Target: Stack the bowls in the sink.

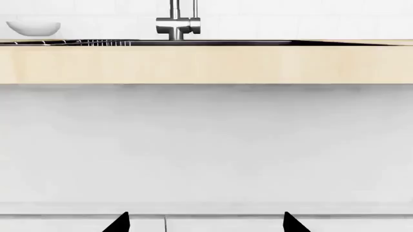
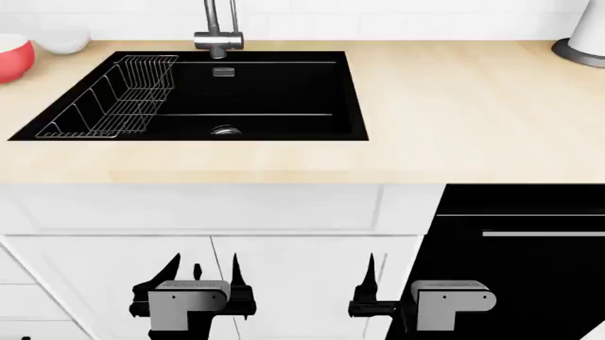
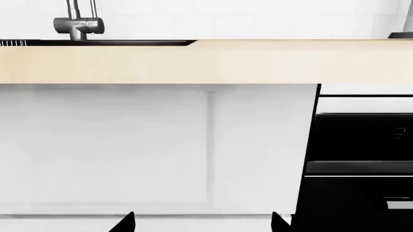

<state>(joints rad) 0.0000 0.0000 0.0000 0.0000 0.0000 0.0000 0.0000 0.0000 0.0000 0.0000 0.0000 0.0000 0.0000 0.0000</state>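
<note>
The black sink is set in the wooden counter, with its steel tap behind it and a wire rack in its left part. The red bowl with a white inside stands on the counter at the far left edge of the head view. The white bowl sits just behind it and shows again in the left wrist view. My left gripper and right gripper hang open and empty below counter height, facing the cabinet fronts.
White cabinet doors fill the space under the counter, with a black oven to the right. A white-and-grey appliance stands at the counter's back right corner. The counter's front edge is above both grippers.
</note>
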